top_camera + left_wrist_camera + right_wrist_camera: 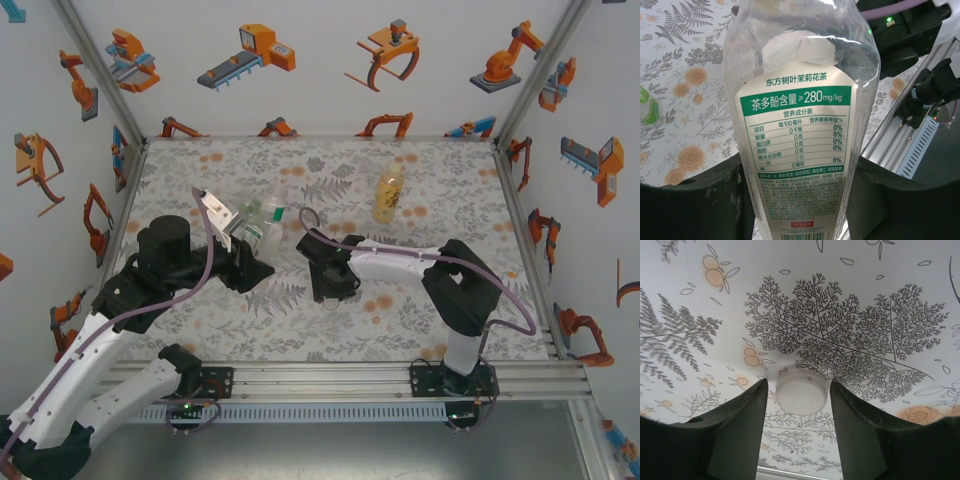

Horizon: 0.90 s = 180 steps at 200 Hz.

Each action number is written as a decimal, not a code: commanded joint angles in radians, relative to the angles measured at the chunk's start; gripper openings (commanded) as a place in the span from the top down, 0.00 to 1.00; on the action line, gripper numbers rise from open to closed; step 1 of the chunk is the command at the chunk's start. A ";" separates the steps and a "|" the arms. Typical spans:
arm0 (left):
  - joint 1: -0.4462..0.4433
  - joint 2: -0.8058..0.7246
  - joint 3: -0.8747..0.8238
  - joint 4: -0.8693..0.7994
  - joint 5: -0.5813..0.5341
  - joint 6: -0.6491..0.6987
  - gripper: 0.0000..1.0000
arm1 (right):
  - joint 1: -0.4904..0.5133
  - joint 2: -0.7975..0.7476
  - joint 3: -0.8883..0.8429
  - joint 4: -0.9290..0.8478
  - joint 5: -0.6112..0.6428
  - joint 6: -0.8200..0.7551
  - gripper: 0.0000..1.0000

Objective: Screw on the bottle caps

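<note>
Presently two jobs run side by side. My left gripper (250, 245) is clamped hard on the clear bottle (797, 125), and in the left wrist view its dark fingers (690, 210) press the lower body from both sides, across the green-white label. I hold it low so that the neck end stays free for a cap and the body cannot spin when a cap is twisted on. I cannot tell whether the neck is bare, because it runs out of the wrist view and is too small from above. My right gripper (799, 386) hangs low over the table (420, 300), near the middle and just to the right of the held bottle. Its jaws are parted a little wider than the whitish cap (801, 392), which lies flat on the fern-print cloth between them. The cap sits close against one finger with a thin gap at the other, so I judge it straddled, not gripped. That stance suits a pick, with the fingers square to the cap's rim so it comes up level for the thread. The amber bottle (389, 193) stands upright farther back on the right, well apart from both arms. I judge this the cap-fetching step for the clear bottle. The risk is a shallow pinch on so thin a rim, which could tip the cap and cross the threads.
</note>
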 commanded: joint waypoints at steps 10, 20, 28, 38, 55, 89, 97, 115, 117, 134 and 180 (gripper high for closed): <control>0.004 -0.009 0.015 0.001 0.019 -0.018 1.00 | 0.030 0.020 0.048 -0.124 0.093 -0.033 0.50; 0.004 -0.007 0.013 0.001 0.020 -0.018 1.00 | 0.035 0.022 0.047 -0.117 0.093 -0.031 0.52; 0.004 -0.006 0.012 0.003 0.021 -0.020 1.00 | 0.038 0.021 0.044 -0.110 0.092 -0.030 0.52; 0.005 -0.005 0.012 0.004 0.022 -0.020 1.00 | 0.039 0.021 0.042 -0.101 0.088 -0.030 0.53; 0.005 -0.004 0.012 0.004 0.022 -0.020 1.00 | 0.041 0.020 0.042 -0.089 0.086 -0.031 0.55; 0.005 -0.002 0.012 0.003 0.022 -0.019 1.00 | 0.041 0.010 0.041 -0.086 0.084 -0.031 0.61; 0.004 -0.002 0.011 0.002 0.022 -0.018 1.00 | 0.041 0.002 0.038 -0.086 0.085 -0.031 0.63; 0.005 -0.004 0.010 -0.002 0.025 -0.007 1.00 | 0.041 -0.044 0.030 -0.087 0.092 -0.038 0.67; 0.005 -0.003 0.009 -0.003 0.025 -0.004 1.00 | 0.040 -0.052 0.029 -0.087 0.092 -0.041 0.67; 0.004 -0.001 0.006 -0.011 0.033 0.021 1.00 | 0.036 -0.110 0.020 -0.083 0.086 -0.067 0.70; 0.003 -0.006 -0.020 -0.029 0.141 0.178 1.00 | 0.005 -0.320 -0.026 -0.030 -0.047 -0.215 0.80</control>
